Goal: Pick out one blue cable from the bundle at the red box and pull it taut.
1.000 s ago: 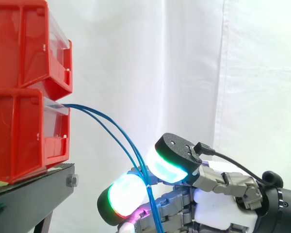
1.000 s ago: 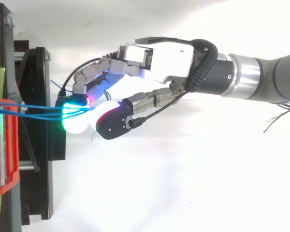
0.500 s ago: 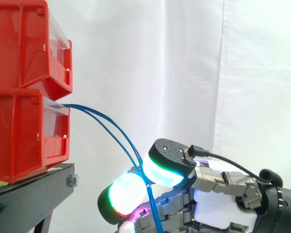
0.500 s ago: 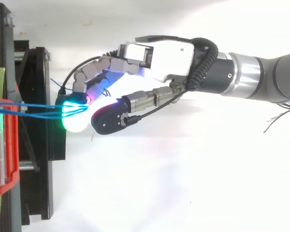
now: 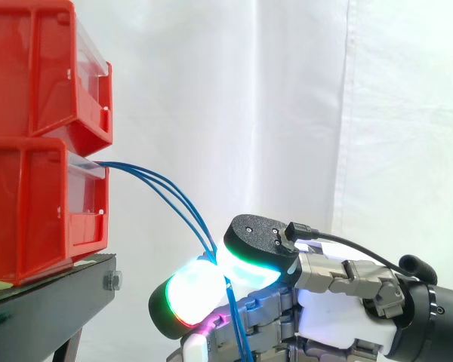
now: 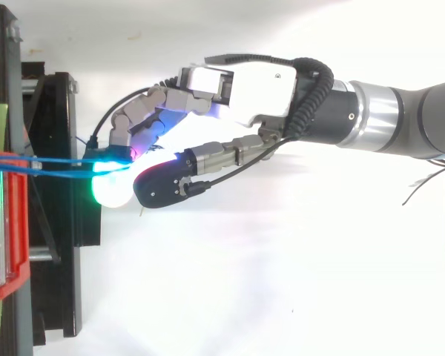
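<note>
Blue cables [image 5: 136,170]: three strands are counted in the side view. They leave the front lip of the lower red box [image 5: 30,211] and slope down to the hand [image 5: 332,317]. There they are gathered between the thumb [image 5: 257,245] and the fingers [image 5: 187,296], and blue cable is seen running on below the pinch.

Fingers: clenched on the cables, with pad pressed against pad.

Change noted: over the last second the thumb has been swung in toward the boxes until its gap to the fingers was closed. Two strands could be told apart in the side view a second ago, and three can be now. From above, the strands that were fanned out are seen drawn closer together.

Meaning for the task: the grasp is judged made. Every strand seems to be caught in it, however, so a single cable is not yet picked out. The strands are bowed, so they are not yet taut.

Red boxes: two, the upper red box [image 5: 30,68] stacked on the lower, which is set at the edge of the black stand [image 5: 45,309] nearest the hand.

Hand: one. Stand: one. White curtain [image 5: 287,113]: one, behind.
</note>
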Controlling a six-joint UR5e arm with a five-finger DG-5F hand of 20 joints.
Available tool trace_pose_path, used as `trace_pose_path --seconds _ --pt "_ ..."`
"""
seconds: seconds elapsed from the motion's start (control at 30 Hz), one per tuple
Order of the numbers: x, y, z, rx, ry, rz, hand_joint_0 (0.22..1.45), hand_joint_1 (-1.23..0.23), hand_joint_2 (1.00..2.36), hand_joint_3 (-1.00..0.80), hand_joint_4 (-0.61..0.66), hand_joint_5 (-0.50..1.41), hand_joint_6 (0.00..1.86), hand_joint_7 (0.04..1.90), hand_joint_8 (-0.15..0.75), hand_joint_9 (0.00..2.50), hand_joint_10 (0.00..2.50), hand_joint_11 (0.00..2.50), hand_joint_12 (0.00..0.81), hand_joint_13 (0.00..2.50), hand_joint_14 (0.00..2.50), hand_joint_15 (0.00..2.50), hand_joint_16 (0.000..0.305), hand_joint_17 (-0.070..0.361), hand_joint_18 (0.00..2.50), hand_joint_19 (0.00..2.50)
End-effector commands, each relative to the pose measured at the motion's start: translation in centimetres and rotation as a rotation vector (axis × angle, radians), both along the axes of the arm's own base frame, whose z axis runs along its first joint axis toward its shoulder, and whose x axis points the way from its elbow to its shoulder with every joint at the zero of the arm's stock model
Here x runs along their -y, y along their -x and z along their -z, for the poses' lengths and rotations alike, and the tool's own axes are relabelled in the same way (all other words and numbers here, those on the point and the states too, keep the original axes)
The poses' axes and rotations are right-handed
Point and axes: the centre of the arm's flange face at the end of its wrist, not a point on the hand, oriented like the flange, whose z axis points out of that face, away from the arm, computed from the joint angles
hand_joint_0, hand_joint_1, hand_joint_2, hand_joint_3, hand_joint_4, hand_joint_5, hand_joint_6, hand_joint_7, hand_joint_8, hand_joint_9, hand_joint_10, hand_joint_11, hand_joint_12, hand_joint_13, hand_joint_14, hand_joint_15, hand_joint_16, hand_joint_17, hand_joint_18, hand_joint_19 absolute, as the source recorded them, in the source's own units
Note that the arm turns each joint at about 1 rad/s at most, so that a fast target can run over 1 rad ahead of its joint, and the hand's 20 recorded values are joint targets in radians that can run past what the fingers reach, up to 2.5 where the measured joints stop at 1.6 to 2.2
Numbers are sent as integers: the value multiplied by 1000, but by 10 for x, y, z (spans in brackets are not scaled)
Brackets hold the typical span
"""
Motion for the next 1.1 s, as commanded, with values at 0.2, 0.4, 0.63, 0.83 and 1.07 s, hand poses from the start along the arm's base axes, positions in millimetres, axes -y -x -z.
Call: trace_pose_path --seconds 0.2,0.4,0.63,0.83,1.07 --pt "0 0 0 1 0 1 500 -453 1005 -441 151 -180 883 769 301 802 17 453 382 707 13 343 57 128 661 693" --pt "0 0 -1 2 0 1 549 -334 1006 -448 118 -164 866 811 283 835 17 446 368 711 13 341 54 120 652 697" --pt "0 -1 -2 8 0 1 562 -447 1023 -202 133 -157 883 843 290 847 18 457 365 718 15 347 52 116 652 690" --pt "0 -1 -2 7 0 1 550 -532 1024 -109 154 -160 905 843 293 839 20 471 370 711 15 344 53 118 652 696" --pt "1 -3 -5 16 -1 2 557 -593 1025 -79 142 -166 914 848 291 827 19 484 365 699 13 338 53 119 652 708"
